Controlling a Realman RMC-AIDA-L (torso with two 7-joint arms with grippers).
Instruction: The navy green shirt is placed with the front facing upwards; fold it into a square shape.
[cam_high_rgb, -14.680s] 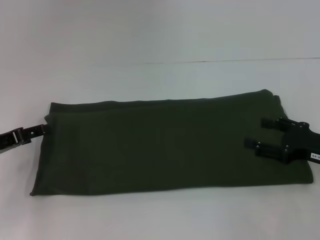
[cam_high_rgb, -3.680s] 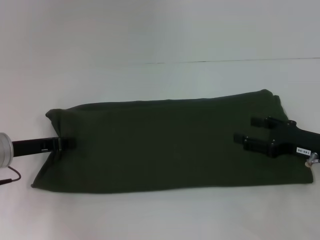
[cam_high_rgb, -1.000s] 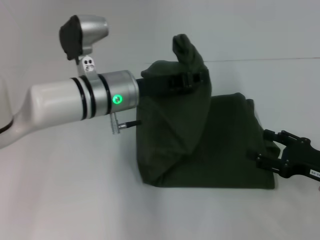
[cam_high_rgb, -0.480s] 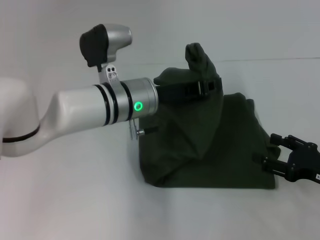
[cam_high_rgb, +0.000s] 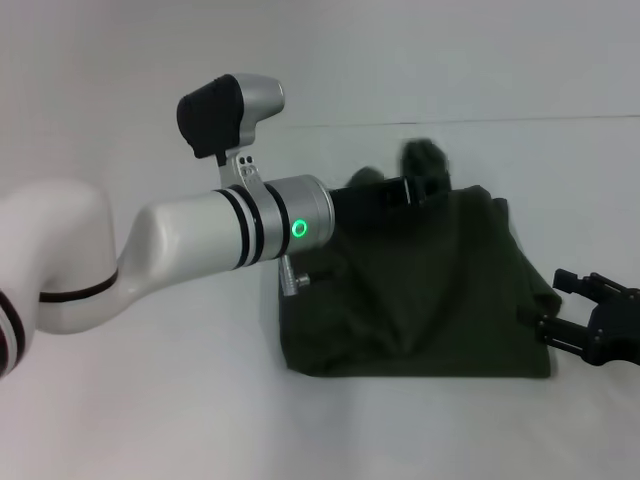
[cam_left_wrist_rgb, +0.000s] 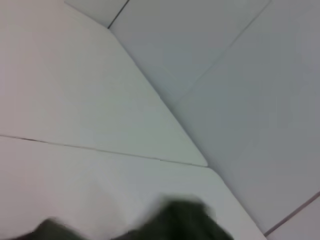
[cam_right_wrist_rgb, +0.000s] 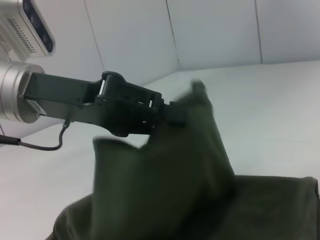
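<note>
Dark olive cotton, the navy green shirt (cam_high_rgb: 420, 300) lay doubled on the white table (cam_high_rgb: 150, 420), one soft end pinched and lifted by the left gripper (cam_high_rgb: 425, 185). The right gripper (cam_high_rgb: 575, 305) sat unclenched at the shirt's right edge.

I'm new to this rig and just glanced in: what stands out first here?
The left gripper holds a bunched end of the navy green shirt raised above the rest of it. The rest lies on the white table. The right gripper sits open just off its right edge.
</note>
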